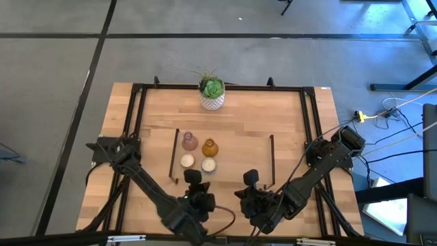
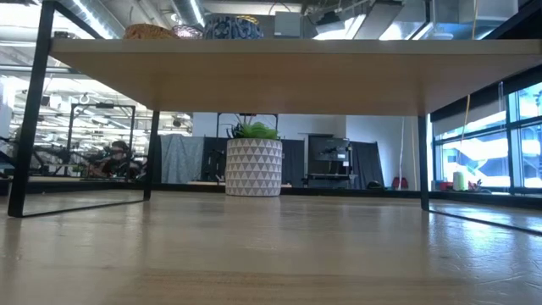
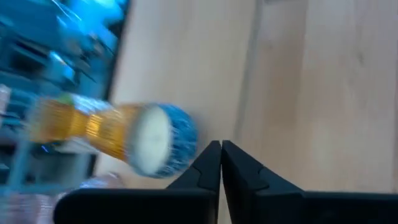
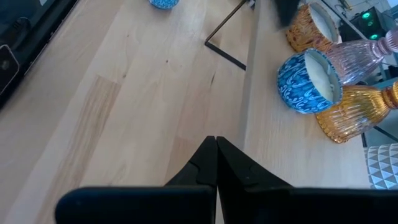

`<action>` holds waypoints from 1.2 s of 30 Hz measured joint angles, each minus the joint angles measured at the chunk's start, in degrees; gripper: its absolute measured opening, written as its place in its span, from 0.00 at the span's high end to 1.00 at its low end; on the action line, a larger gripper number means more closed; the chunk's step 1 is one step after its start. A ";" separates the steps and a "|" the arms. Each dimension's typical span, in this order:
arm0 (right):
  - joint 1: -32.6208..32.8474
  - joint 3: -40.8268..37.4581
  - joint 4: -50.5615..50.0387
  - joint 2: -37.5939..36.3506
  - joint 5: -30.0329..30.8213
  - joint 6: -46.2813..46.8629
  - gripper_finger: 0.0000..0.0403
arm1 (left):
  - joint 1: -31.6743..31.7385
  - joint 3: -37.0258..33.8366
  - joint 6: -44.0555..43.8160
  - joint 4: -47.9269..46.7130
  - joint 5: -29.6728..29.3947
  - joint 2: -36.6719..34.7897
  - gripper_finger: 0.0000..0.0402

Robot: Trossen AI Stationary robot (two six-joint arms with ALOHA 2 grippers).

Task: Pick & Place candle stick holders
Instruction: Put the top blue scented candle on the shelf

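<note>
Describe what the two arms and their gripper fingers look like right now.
Both arms are dark, nearly black, jointed, with bulky wrist housings and black cables trailing from their bases. The left gripper and right gripper each end in two matte black, tapered, angular fingers. No markings are visible.

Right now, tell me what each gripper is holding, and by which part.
Nothing is held. The left gripper is shut on empty air beside a blue candle holder; the right gripper is shut and empty over bare table.
</note>
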 joint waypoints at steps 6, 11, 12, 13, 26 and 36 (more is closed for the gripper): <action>-0.14 -0.50 0.15 0.00 -0.33 0.00 1.00 | -5.13 0.00 -3.55 -0.41 -21.70 -4.65 1.00; -0.47 -0.50 0.48 0.00 -0.32 -0.04 1.00 | -8.95 0.00 -4.48 -0.42 -31.76 -6.95 1.00; -0.53 -0.50 0.59 0.00 -0.32 -0.07 1.00 | -9.20 0.00 -4.46 -0.42 -31.92 -6.96 1.00; -0.58 -0.50 0.61 -0.01 -0.33 -0.13 1.00 | -9.39 0.00 -4.46 -0.42 -31.82 -6.92 1.00; -0.72 -0.52 2.61 0.00 -0.49 -1.35 1.00 | -5.18 -16.32 -16.62 -0.42 -22.85 -8.19 1.00; -0.97 -0.55 1.64 0.00 -0.47 -1.51 1.00 | -7.58 -38.40 -18.43 19.15 -20.36 -22.58 1.00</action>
